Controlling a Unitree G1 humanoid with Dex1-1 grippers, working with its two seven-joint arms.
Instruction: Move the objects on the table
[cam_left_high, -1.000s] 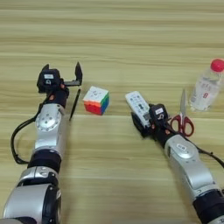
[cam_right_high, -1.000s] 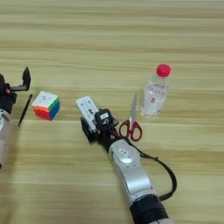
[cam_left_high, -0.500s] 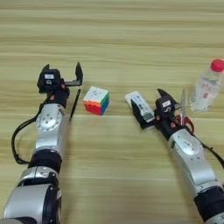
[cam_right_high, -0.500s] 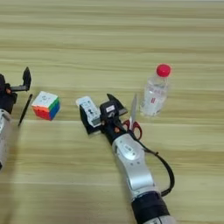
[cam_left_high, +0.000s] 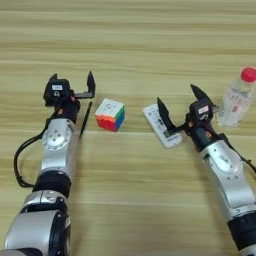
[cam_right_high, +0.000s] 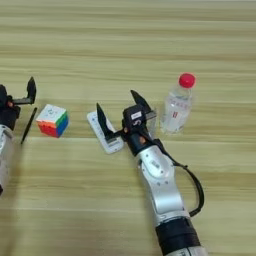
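**Right claw lifts and spreads**

The right claw (cam_right_high: 120, 111) has risen and opened wide, empty, above the remote (cam_right_high: 105, 132). Left claw (cam_left_high: 71, 84) stands open beside the pen (cam_left_high: 85, 119); cube (cam_left_high: 110, 114) between, bottle (cam_right_high: 177, 104) right.

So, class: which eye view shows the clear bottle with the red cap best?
The right eye view: the bottle stands whole, well inside the picture, beside the right hand. In the left eye view it sits at the right edge, with its right side cut off.
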